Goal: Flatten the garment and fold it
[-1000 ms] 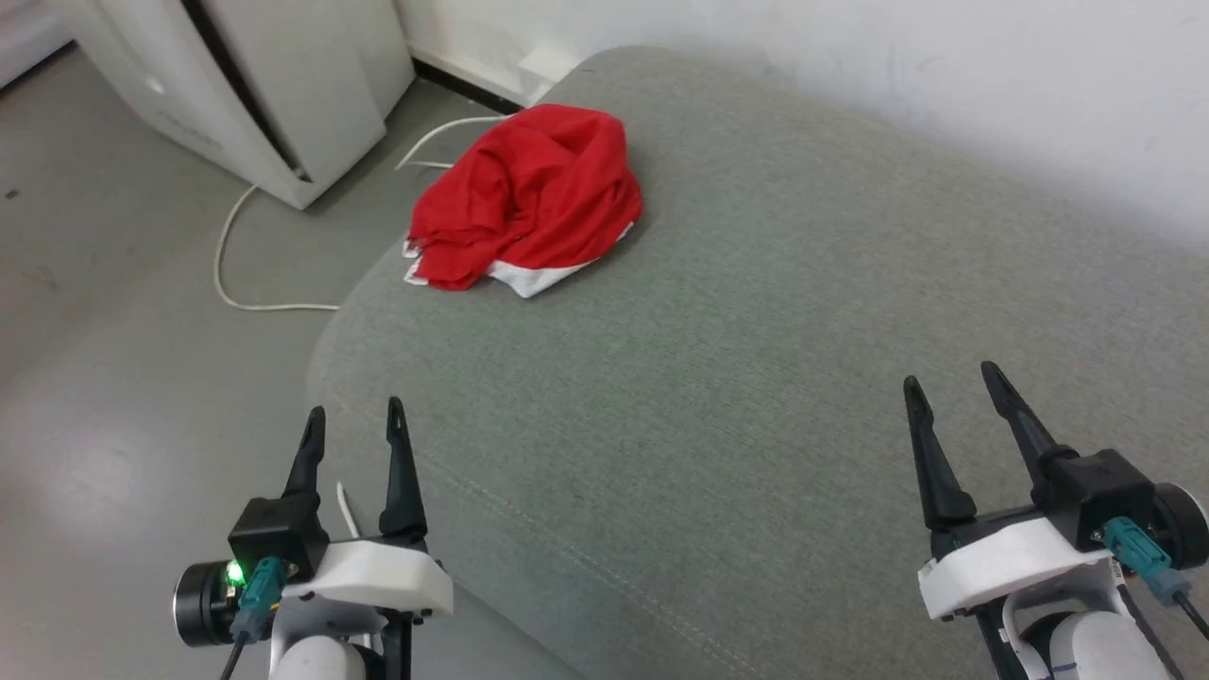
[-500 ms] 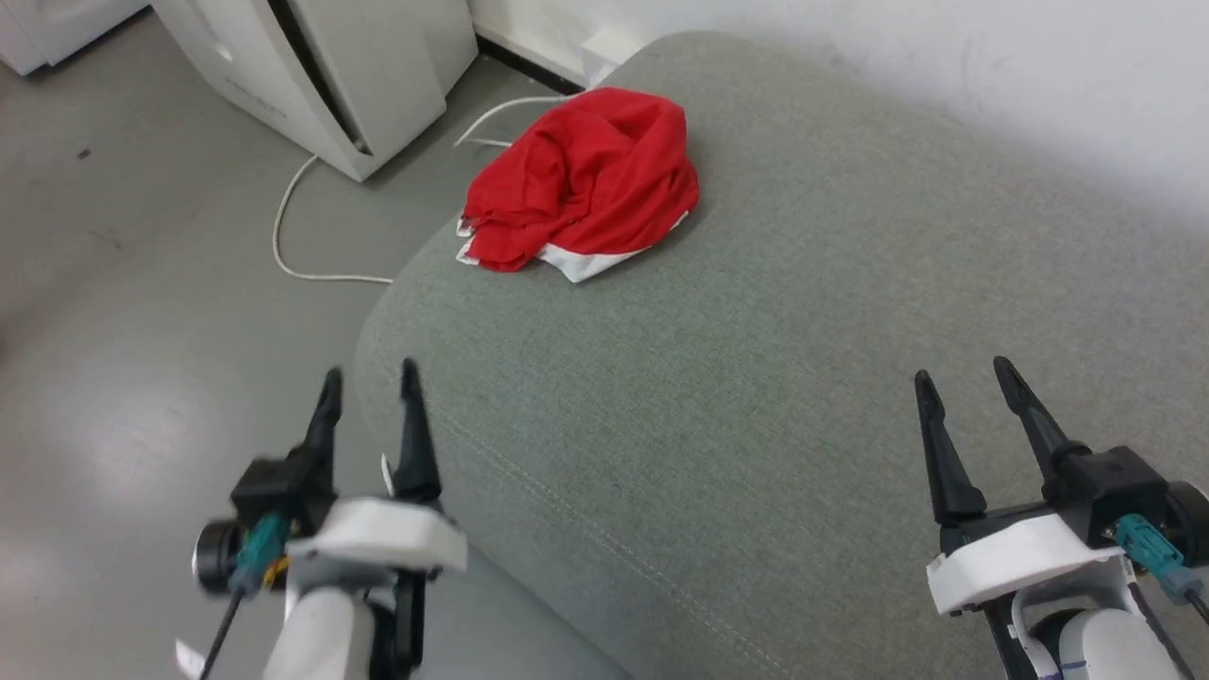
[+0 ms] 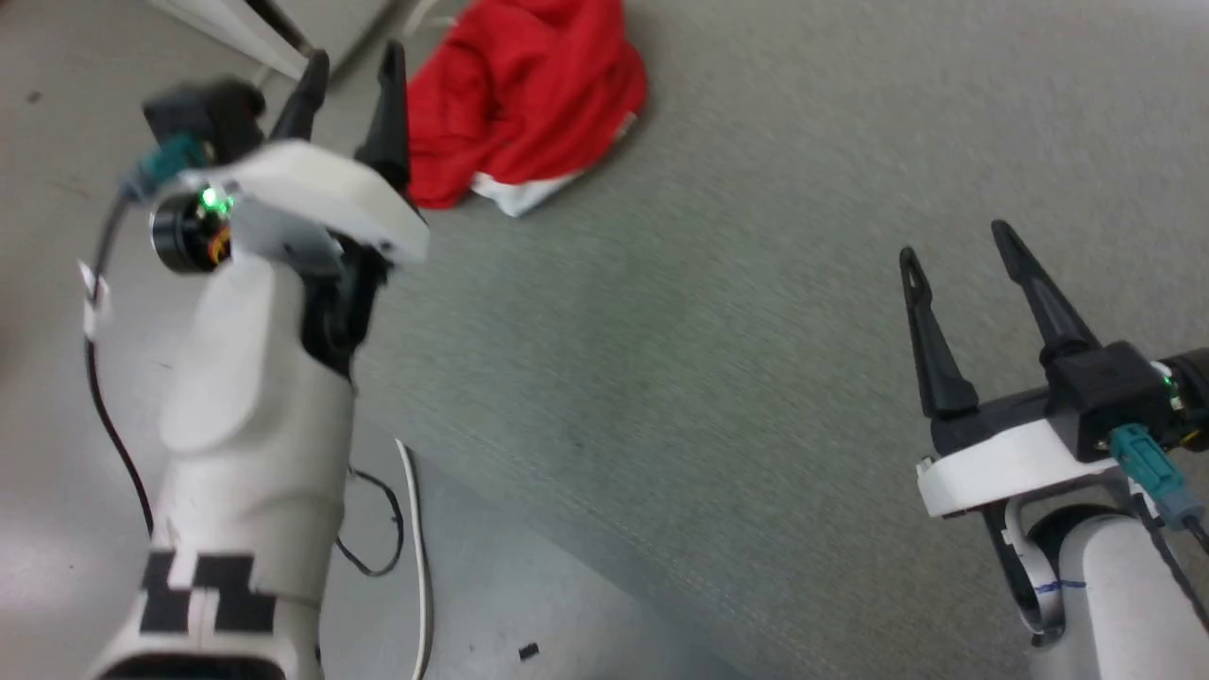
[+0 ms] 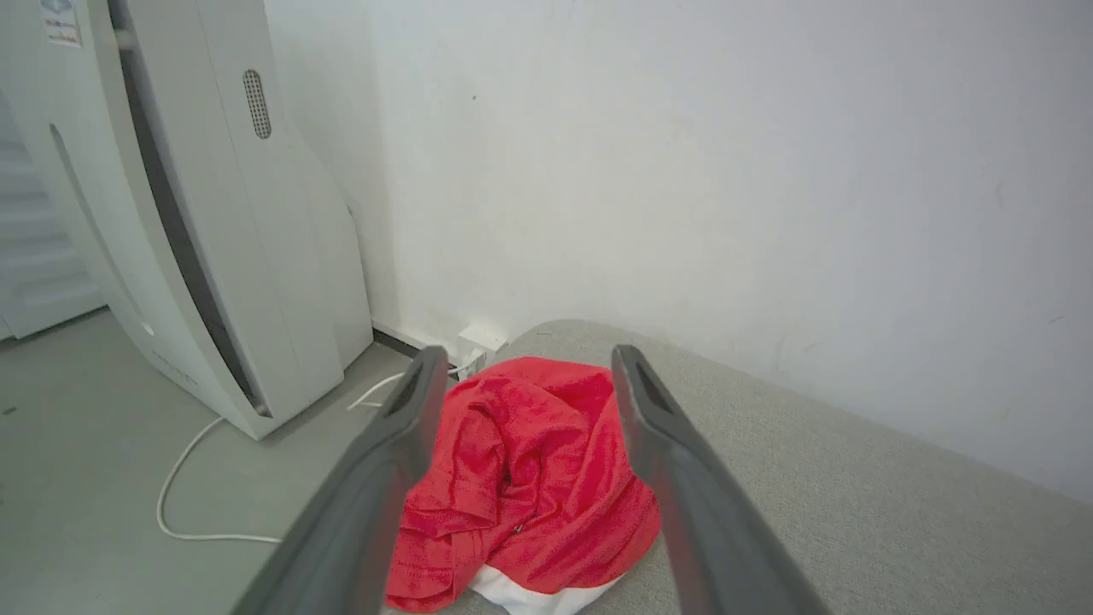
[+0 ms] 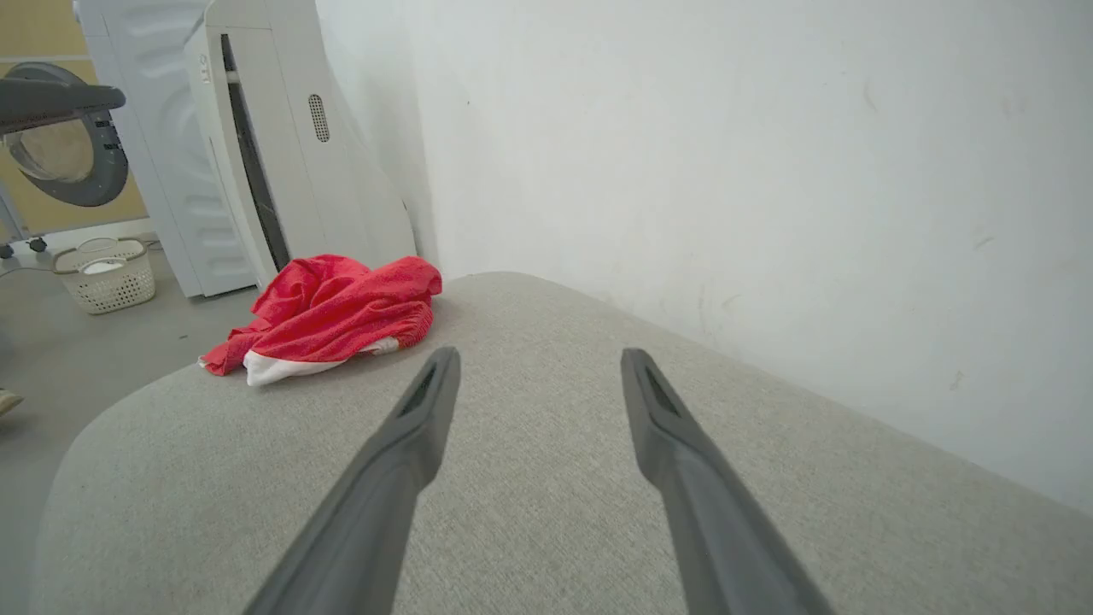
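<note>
The garment (image 3: 529, 104) is a crumpled red heap with a white edge, lying on the far left corner of a grey-green cushion (image 3: 737, 331). My left gripper (image 3: 351, 61) is raised and open just short of the heap, with nothing between its fingers. In the left wrist view the garment (image 4: 529, 495) lies ahead between the open left gripper (image 4: 529, 363) fingers. My right gripper (image 3: 954, 241) hangs open and empty over the cushion's right side, far from the garment. In the right wrist view the garment (image 5: 333, 312) sits at the left, beyond the right gripper (image 5: 538, 359).
A tall white appliance (image 4: 196, 256) stands on the floor left of the cushion, with a white cable (image 4: 184, 478) trailing from it. A white wall (image 5: 768, 171) runs behind the cushion. A washing machine door (image 5: 60, 145) and a small basket (image 5: 107, 278) sit farther left.
My left arm has lifted and reached forward toward the garment. The head camera has tilted down and shifted, so the whole scene has slid up. The right gripper has moved a little too.
</note>
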Motion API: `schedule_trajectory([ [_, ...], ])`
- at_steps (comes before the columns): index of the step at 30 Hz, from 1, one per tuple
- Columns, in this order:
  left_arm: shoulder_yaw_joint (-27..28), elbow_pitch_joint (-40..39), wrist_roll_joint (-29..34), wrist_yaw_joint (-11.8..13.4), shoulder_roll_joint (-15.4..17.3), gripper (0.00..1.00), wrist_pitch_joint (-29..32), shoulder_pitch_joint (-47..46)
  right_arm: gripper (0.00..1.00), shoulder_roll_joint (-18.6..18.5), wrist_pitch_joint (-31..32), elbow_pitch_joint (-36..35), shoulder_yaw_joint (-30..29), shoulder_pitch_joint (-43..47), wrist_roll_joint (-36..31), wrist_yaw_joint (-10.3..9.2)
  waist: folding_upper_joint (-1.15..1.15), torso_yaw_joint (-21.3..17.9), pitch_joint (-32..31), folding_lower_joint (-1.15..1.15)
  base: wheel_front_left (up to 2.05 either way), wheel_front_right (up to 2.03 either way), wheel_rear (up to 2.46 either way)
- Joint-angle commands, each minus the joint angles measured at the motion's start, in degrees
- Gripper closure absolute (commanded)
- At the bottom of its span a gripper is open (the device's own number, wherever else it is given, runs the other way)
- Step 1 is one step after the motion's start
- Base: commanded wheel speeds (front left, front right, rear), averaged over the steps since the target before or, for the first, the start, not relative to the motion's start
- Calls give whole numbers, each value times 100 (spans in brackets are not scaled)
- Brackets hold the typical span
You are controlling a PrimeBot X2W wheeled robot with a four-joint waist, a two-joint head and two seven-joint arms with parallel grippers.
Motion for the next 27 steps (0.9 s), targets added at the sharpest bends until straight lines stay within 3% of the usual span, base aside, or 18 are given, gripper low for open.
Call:
schedule_trajectory([
  [1,10,118,-91,-55,2,0,80,-117,0,-41,12,-35,-15,-63,-40,-11,0,-1129,1297,-1,0,0,0],
  [10,166,1455,-733,-259,431,0,1532,-1007,0,-60,-28,-142,15,-239,45,-11,0,-1821,1975,-1,0,0,0],
  [17,402,2032,-1003,-72,746,0,2166,-1122,0,-20,-234,30,70,-306,144,-11,0,-2143,1967,-1,0,0,0],
  [18,420,2090,-1019,-63,811,18,2223,-1131,0,-14,-265,68,78,-317,161,-11,0,-2178,1935,-1,0,0,0],
  [19,408,2121,-995,-39,869,72,2240,-1138,0,-9,-299,106,85,-331,176,-11,0,-2206,1890,-1,0,0,0],
  [20,389,2105,-943,-8,930,100,2156,-1145,0,-3,-332,146,90,-342,192,-11,0,-2229,1835,-1,0,0,0],
  [22,375,2044,-811,68,1102,100,1787,-1153,0,7,-397,244,114,-357,226,-11,0,-2272,1694,-1,0,0,0],
  [27,289,1741,-274,602,1386,100,280,-1022,0,25,-596,569,151,-318,342,-11,0,-2348,1074,-1,0,0,0],
])
